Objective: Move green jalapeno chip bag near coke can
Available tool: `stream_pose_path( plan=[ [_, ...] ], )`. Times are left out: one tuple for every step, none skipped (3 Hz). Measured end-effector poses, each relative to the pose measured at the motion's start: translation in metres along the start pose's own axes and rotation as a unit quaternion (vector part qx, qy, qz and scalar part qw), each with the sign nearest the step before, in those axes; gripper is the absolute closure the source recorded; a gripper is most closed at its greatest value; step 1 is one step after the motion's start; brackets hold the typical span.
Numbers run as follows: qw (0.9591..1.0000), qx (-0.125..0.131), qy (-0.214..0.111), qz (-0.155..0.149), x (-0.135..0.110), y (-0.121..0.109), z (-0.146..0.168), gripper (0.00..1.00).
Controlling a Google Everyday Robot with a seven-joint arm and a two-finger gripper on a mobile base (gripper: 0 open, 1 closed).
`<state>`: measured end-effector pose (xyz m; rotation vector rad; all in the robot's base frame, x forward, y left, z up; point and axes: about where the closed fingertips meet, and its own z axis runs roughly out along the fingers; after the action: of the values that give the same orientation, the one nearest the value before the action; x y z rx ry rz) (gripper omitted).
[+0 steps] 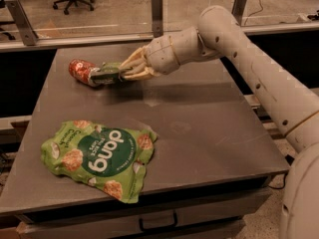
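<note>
The small dark-green jalapeno chip bag (106, 73) is in my gripper (127, 71), which is opening around its right end at the far left of the grey table (209, 133). The bag's left end reaches the red coke can (82, 71), which lies on its side with its silver end toward the bag. The bag partly covers the can's right end. I cannot tell whether the bag rests on the table or hangs just above it.
A large bright-green "dang" bag (97, 156) lies flat at the front left of the table. A glass barrier with metal posts (157, 6) runs behind the table. A drawer handle (157, 223) shows below the front edge.
</note>
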<state>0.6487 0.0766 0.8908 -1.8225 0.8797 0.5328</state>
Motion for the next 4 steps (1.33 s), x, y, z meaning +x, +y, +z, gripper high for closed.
stream_pose_path(
  plan=[
    [0.9999,-0.007,0.004,-0.01,0.011,0.001,-0.005,0.15],
    [0.9999,-0.006,0.011,-0.009,0.015,-0.001,-0.012,0.0],
    [0.9985,0.018,0.048,0.018,0.02,-0.012,-0.039,0.0],
    [0.9856,0.091,0.129,0.059,0.032,-0.045,-0.106,0.0]
  ],
)
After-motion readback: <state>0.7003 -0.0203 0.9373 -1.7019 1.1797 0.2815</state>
